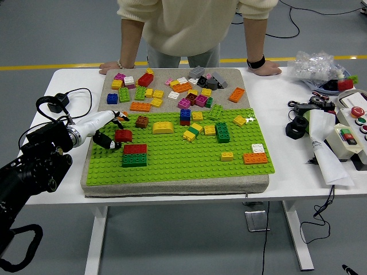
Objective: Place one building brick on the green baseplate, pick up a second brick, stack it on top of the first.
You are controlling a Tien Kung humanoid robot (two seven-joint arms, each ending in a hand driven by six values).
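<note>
Head view. L arm (34,172) enters from lower-left corner, black links angled up and to the right, forearm ending in a white wrist section at the baseplate's left edge. L hand (106,129) lies low over the left margin of the green baseplate (172,157), palm roughly sideways, white fingers (102,118) stretched toward the bricks, dark thumb curled below. Hand sits just beside a dark red brick (123,135); fingers look loosely apart, nothing clamped, but contact w/ the brick can't be told at this res. R arm not in frame.

Red-on-green stack (135,154) stands on the baseplate just below the dark red brick, near the L hand, apart from it. Other bricks on the green: brown brick (142,121), yellow domed brick (163,127), dk green brick (222,132), orange brick (255,158) toward the right edge. Loose pile (172,89) of mixed bricks on the grey pad (172,186) beyond the green.

Person (195,26) stands at far side, cream top, both hands flat on the white table (287,166): one (112,67) at the pad's far-left corner, other (264,69) w/ a black wristband at its far-right corner. Neither touches a brick.

Right of pad: control box (352,129) w/ red button, white paper (324,149), black cabling. Cable loop (63,103) on table left of pad.
</note>
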